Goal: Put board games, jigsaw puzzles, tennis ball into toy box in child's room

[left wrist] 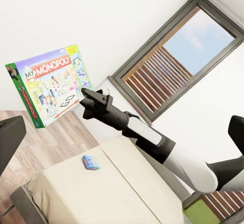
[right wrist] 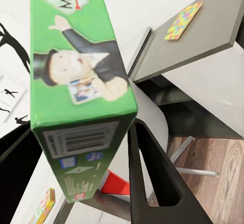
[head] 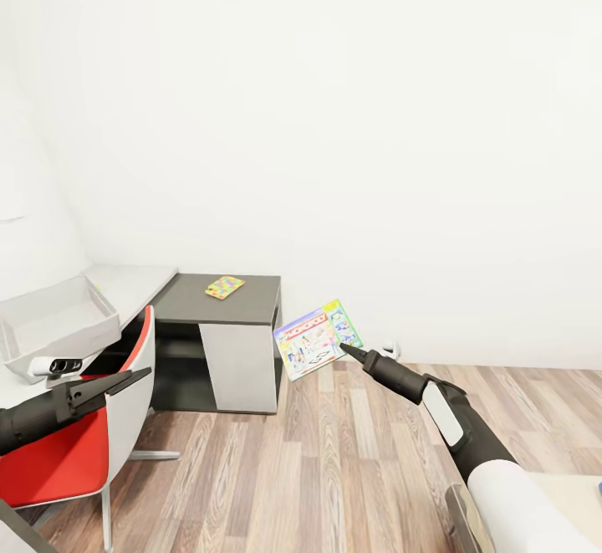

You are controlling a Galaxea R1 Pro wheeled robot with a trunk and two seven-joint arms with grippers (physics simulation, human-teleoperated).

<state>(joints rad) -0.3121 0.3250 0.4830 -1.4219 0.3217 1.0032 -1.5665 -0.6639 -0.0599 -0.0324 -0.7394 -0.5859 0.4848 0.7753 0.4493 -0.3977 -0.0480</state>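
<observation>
My right gripper (head: 344,348) is shut on the edge of a pale and green Monopoly board game (head: 318,340), holding it in the air over the wood floor. The right wrist view shows the box's green side (right wrist: 76,82) pinched between the dark fingers (right wrist: 152,178). A jigsaw puzzle (head: 224,287) lies on the low dark grey desk (head: 251,306). The light grey toy box (head: 54,323) sits on the pale table (head: 138,279) at left. My left gripper (head: 138,375) hovers open by the red chair, holding nothing. A small blue board game (left wrist: 91,162) lies on the bed (left wrist: 86,198).
A red chair (head: 67,453) with a grey back stands between me and the table. The bed's corner (head: 577,494) is at the lower right. A grey-framed window (left wrist: 178,56) is behind the right arm. Open wood floor (head: 334,469) lies ahead.
</observation>
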